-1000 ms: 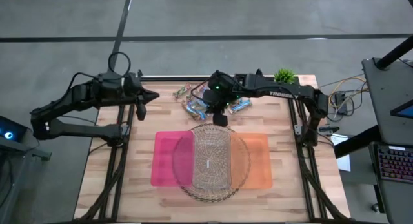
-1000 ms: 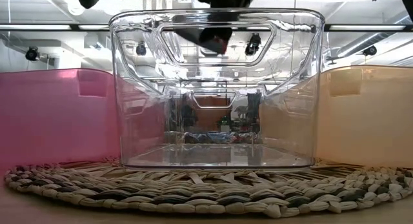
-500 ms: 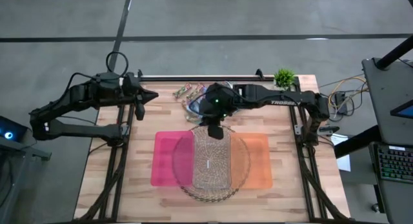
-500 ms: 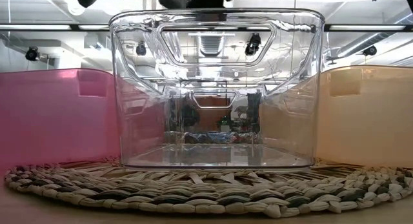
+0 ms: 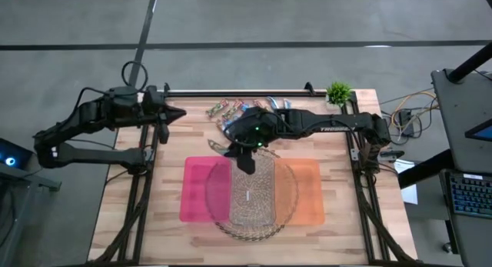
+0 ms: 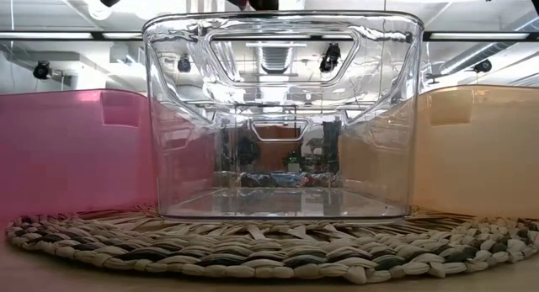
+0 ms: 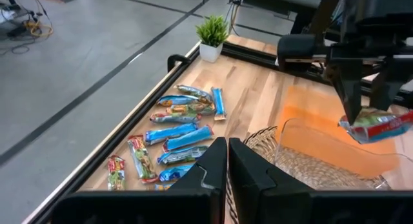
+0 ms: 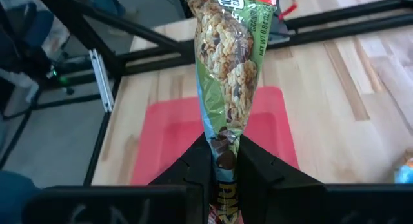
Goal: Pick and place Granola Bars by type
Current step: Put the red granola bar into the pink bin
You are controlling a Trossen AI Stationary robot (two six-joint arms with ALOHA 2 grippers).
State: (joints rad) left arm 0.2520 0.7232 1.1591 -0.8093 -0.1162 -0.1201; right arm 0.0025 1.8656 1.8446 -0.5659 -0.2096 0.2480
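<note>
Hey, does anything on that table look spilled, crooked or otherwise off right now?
Nothing stands out. The loose granola bars lie scattered at the table's far edge, unsorted rather than spilled. The right gripper holds a green-wrapped bar near the pink bin's far corner; the left gripper waits shut.

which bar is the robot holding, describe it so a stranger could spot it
Start at the clear bin in the table's middle, between the pink and orange ones. Above its far end the right gripper pinches a bar. Unlike the blue bars lying on the wood, its wrapper is green and it hangs in the air.
</note>
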